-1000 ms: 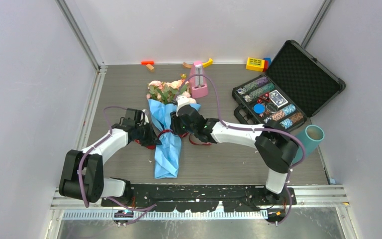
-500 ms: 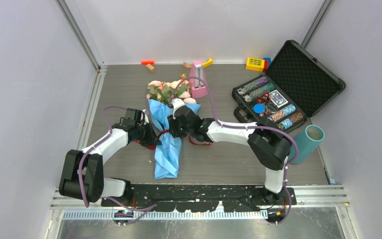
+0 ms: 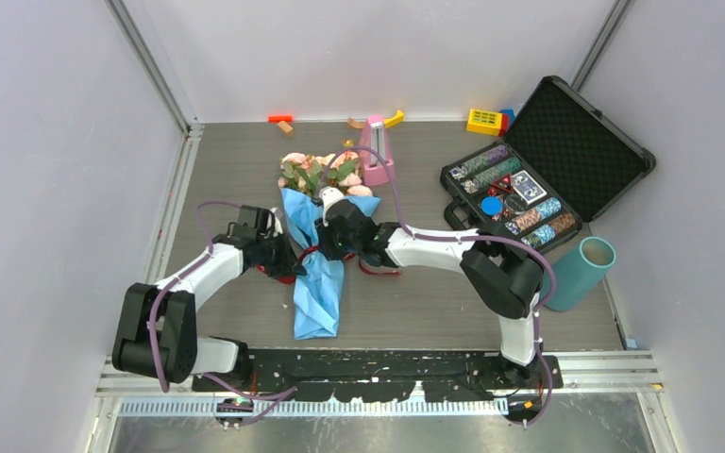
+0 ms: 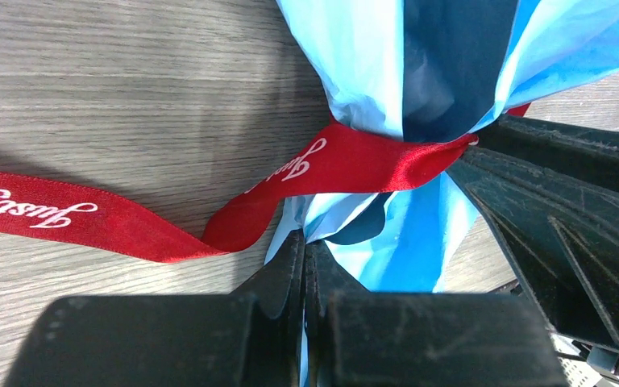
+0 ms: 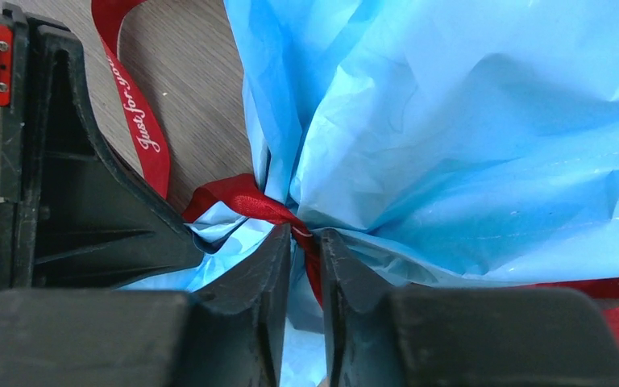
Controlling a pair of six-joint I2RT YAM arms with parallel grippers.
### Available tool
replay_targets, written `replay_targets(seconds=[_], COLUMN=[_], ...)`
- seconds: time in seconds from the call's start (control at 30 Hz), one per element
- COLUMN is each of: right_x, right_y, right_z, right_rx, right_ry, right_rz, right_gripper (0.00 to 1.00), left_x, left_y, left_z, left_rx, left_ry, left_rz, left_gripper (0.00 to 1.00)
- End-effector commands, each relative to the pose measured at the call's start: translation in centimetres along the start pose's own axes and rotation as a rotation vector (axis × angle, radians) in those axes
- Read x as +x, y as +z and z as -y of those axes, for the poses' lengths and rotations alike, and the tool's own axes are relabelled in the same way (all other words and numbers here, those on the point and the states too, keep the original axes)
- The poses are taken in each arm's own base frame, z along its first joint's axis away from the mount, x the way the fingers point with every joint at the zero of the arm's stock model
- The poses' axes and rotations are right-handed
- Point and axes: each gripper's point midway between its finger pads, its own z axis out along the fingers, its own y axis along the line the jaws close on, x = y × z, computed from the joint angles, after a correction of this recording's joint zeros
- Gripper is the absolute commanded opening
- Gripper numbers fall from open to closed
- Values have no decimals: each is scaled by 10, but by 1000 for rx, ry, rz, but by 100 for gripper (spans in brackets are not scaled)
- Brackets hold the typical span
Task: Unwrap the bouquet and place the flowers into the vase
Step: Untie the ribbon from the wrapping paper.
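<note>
I'm looking at the bouquet [image 3: 321, 236] lying flat in the middle of the table [image 3: 415, 311], and I'm judging we're barely getting started. The blue paper [image 3: 316, 293] is wrapping the stems and the ribbon [image 5: 246, 201] is cinching its waist, tails trailing loose. My right gripper [image 5: 306, 242] is pinching that ribbon right at the knot. My left gripper [image 4: 304, 246] is clenched tight against the paper just below, though I can't tell whether it's gripping anything. The flowers [image 3: 319, 175] are poking out the far end. The vase [image 3: 576, 269] is standing well apart at the right, holding no flowers. Untying, unwrapping and loading are all remaining.
</note>
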Motion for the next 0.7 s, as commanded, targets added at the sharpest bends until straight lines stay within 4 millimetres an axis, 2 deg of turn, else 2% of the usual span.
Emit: replay_targets(seconds=[0.0, 0.1, 0.2, 0.4, 0.67], right_x=[-32, -38, -46, -63, -61], right_y=[0, -3, -9, -27, -40], right_z=[-7, -3, 0, 3, 17], right_rx=[3, 28, 49, 70, 139], right_ry=[-13, -4, 22, 87, 196], right_rz=[89, 113, 155, 224, 276], right_gripper=[21, 9, 1, 0, 0], left_x=[-2, -1, 0, 2, 3], left_y=[-4, -4, -4, -4, -4], left_z=[4, 3, 2, 0, -2], left_rx=[12, 9, 6, 6, 0], left_ry=[18, 15, 14, 6, -3], left_rz=[-7, -7, -9, -4, 9], left_gripper=[0, 0, 0, 0, 0])
